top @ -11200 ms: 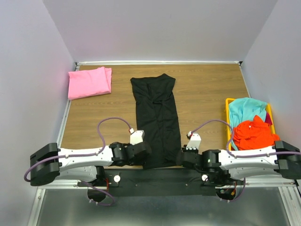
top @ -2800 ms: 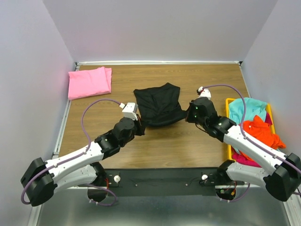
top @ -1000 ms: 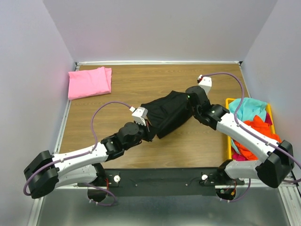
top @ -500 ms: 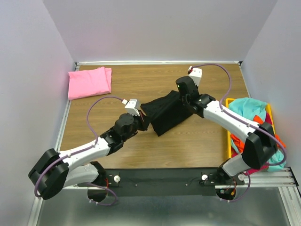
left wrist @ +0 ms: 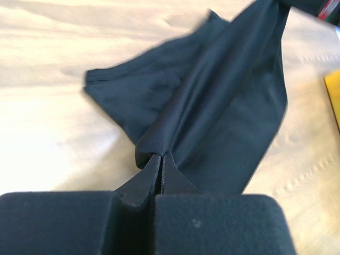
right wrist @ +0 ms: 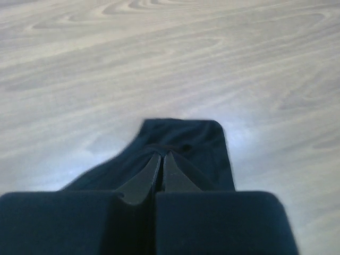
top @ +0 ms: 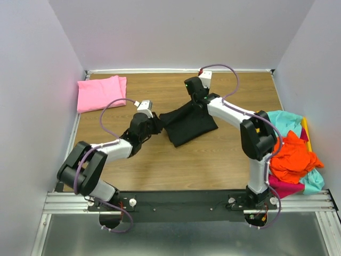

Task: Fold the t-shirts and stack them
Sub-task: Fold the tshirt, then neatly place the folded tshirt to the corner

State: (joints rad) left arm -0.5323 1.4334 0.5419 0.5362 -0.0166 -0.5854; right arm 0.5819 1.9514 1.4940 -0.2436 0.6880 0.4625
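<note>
Bright even light, faint shadows, washed-out glare on the table (left wrist: pixel 48 122), soft-focus wrist views.

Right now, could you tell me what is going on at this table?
The left arm and right arm each have their jaws shut on an edge of the black t-shirt, holding it partly folded at mid-table. A pink t-shirt lies folded in the far left corner. More shirts, including a teal shirt and an orange shirt, are heaped over the yellow bin on the right.
</note>
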